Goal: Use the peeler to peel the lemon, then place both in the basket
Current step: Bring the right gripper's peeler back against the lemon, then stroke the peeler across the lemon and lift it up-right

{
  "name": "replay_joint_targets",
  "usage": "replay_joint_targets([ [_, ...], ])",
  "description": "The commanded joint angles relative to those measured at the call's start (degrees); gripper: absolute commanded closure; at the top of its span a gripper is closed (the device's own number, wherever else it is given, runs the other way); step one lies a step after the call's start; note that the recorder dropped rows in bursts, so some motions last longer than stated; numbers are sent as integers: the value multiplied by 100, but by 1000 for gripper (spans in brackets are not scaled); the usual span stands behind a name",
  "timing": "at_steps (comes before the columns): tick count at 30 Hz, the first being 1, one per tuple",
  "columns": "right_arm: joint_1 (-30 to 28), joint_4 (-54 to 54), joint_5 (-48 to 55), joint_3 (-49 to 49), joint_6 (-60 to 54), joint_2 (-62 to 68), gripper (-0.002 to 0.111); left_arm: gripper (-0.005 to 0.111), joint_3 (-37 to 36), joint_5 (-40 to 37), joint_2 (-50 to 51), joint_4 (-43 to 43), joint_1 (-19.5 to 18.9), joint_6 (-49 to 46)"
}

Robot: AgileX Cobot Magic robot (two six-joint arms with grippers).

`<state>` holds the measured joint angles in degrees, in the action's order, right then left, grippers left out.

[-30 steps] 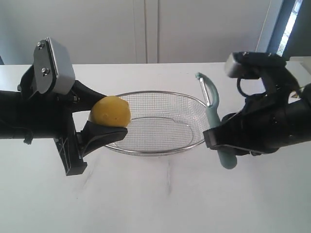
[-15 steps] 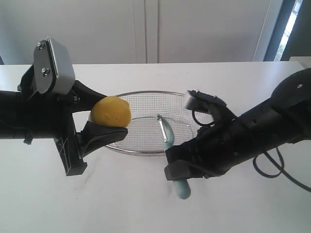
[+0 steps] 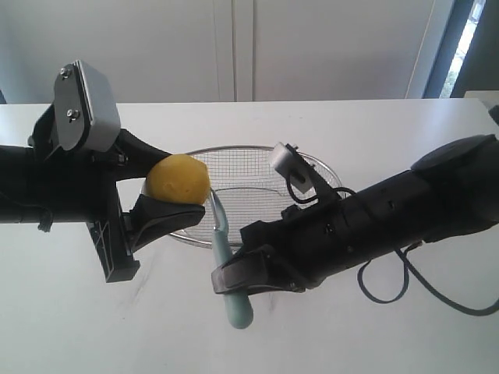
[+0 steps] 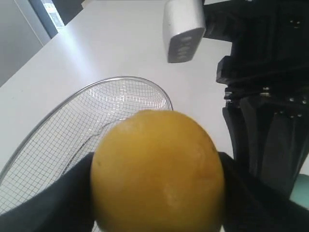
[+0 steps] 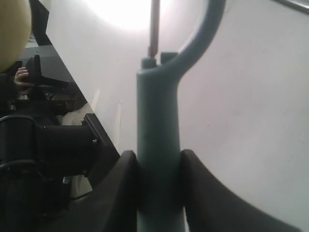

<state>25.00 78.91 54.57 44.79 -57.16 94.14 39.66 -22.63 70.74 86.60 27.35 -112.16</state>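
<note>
The yellow lemon (image 3: 178, 178) hangs above the table at the basket's left rim, with my left gripper (image 3: 168, 191) shut on it; it fills the left wrist view as the lemon (image 4: 157, 171). My right gripper (image 3: 234, 273) has reached across to the left and is shut on the pale teal peeler (image 3: 231, 292), whose metal blade head (image 3: 216, 209) points up just right of the lemon. In the right wrist view the peeler handle (image 5: 158, 159) stands between the black fingers (image 5: 203, 186). The wire mesh basket (image 3: 242, 149) sits behind both.
The white table (image 3: 234, 335) spreads all round, with bare surface in front. The right arm's black body (image 3: 374, 226) lies across the basket's right half, with a cable (image 3: 405, 269) hanging from it. A pale wall stands behind the table.
My right gripper has carried the peeler leftward, from right of the basket to just beside the lemon. The left gripper and the lemon have stayed still.
</note>
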Motion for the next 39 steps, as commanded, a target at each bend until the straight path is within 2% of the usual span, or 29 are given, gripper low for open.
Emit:
replay_joint_targets([
  [1,161,220,228,-16,-121,-14,108,107,37,-140,-11,145,25,-911],
  [6,187,492,617,-5,-345,-29,108,107,37,-90,-11,145,25,-911],
  [39,164,-180,-516,-5,63,-1024,108,107,37,99,-11,115,25,-911],
])
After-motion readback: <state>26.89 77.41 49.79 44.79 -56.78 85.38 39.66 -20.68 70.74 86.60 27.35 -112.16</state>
